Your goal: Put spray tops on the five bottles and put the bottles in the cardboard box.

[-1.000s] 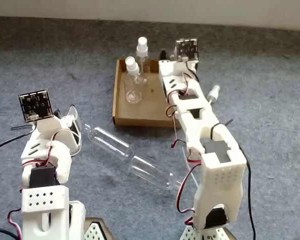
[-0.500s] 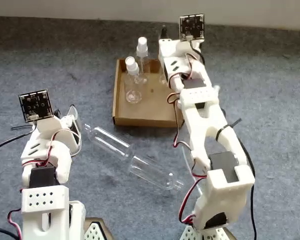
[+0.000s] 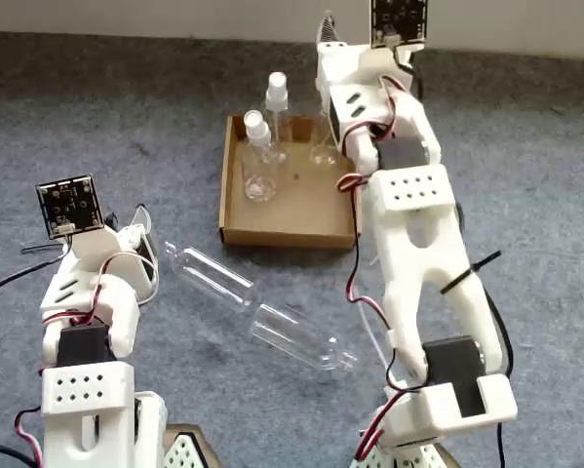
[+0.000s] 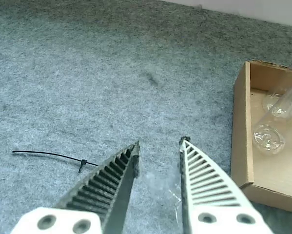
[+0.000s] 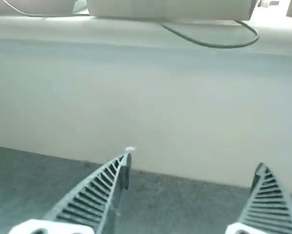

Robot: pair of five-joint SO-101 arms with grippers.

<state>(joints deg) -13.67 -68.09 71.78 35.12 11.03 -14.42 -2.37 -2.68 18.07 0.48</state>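
left gripper [image 4: 159,144]: jaws parted, nothing clamped. A bit of clear plastic shows low between them; can't tell what it is.
right gripper [image 5: 193,162]: jaws wide apart and empty, held high past the far side of the cardboard box [image 3: 235,185], facing the wall [image 5: 146,97].
near bottle [image 3: 212,275]: on its side on the carpet [image 3: 525,175], no spray top. One end lies just beside the left jaws.
long axis: runs diagonally away from the left jaws toward the right arm's base.
second bottle [image 3: 303,338]: also on its side with no top, nearly end to end with the first on the same line, farther from the left jaws.
capped bottles [image 3: 257,161]: three standing in the box.
nearer arm: left, clearly. The right jaws are well apart from both lying bottles, with the box between.
my read: the left arm takes the near bottle, jaws closing crosswise to that axis.
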